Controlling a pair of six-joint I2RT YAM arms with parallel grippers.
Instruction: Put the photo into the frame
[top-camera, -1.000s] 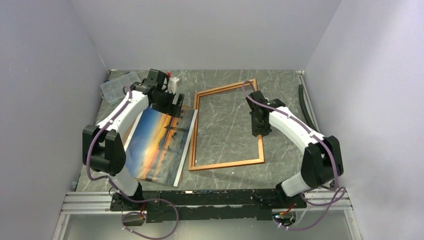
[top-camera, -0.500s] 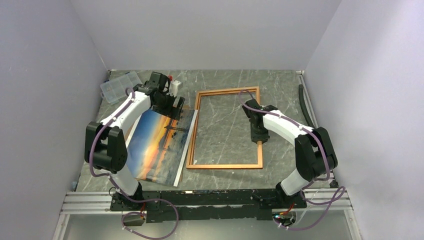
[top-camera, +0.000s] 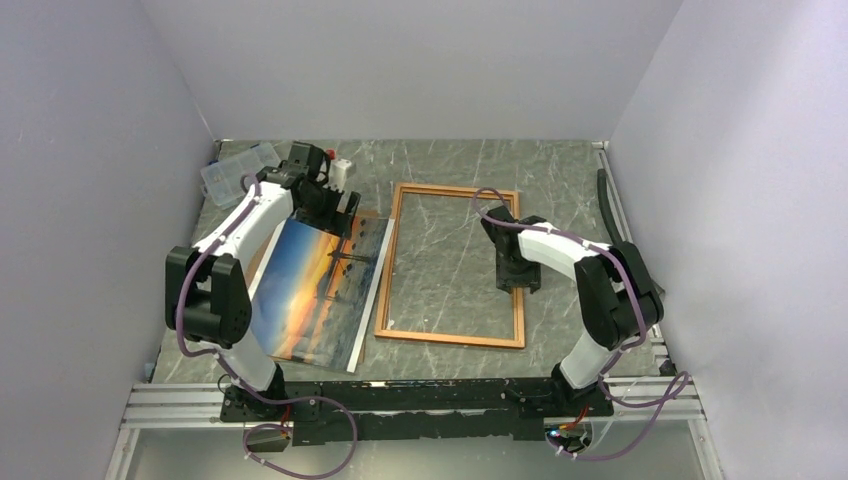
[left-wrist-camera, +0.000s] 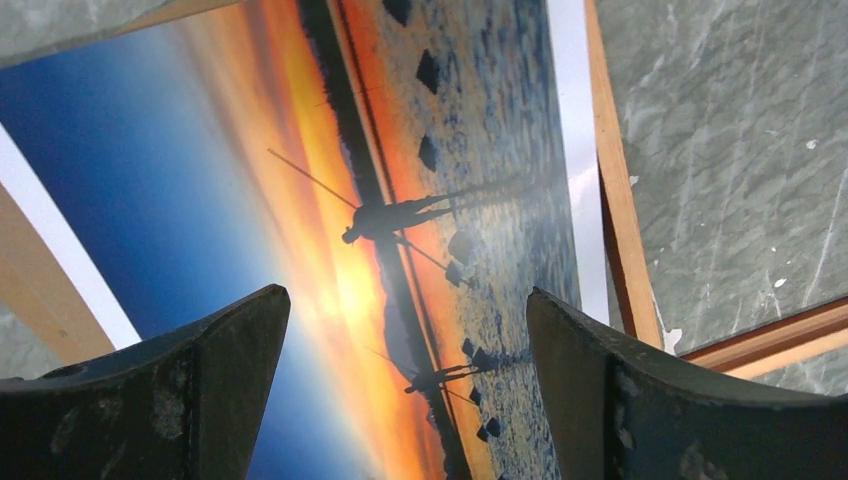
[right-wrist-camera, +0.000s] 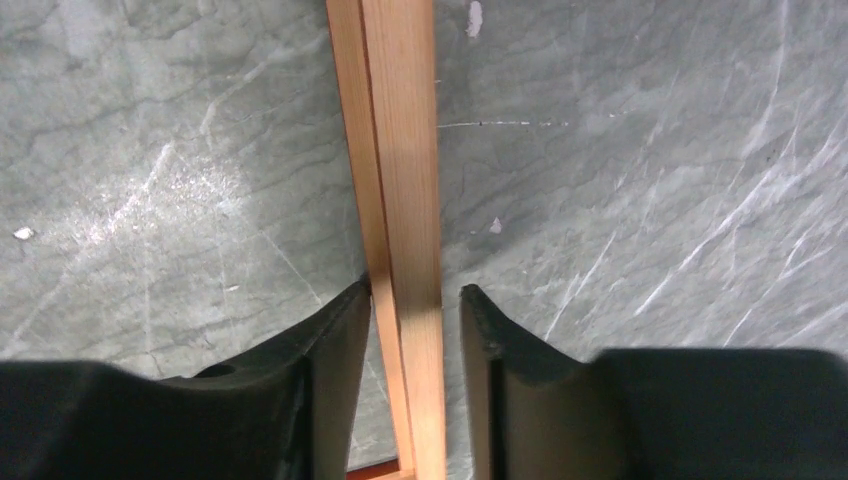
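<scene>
The photo (top-camera: 318, 290), a sunset print with a white border, lies flat at the left, and it fills the left wrist view (left-wrist-camera: 400, 190). My left gripper (top-camera: 338, 210) hovers over its far end, jaws wide open and empty (left-wrist-camera: 405, 300). The frame (top-camera: 390, 270), a narrow red-orange border, lies flat to the right of the photo, with the marble table showing through it. My right gripper (top-camera: 518, 278) straddles its right rail (right-wrist-camera: 400, 150). The left finger touches the rail and a thin gap shows at the right finger (right-wrist-camera: 413, 295).
A clear plastic organiser box (top-camera: 238, 170) sits at the back left behind my left arm. A black strip (top-camera: 605, 205) runs along the right wall. A tan board edge (left-wrist-camera: 35, 285) shows under the photo.
The frame has swung round with my right gripper on its right rail, from skewed to nearly square with the table. My left gripper has shifted slightly left over the photo.
</scene>
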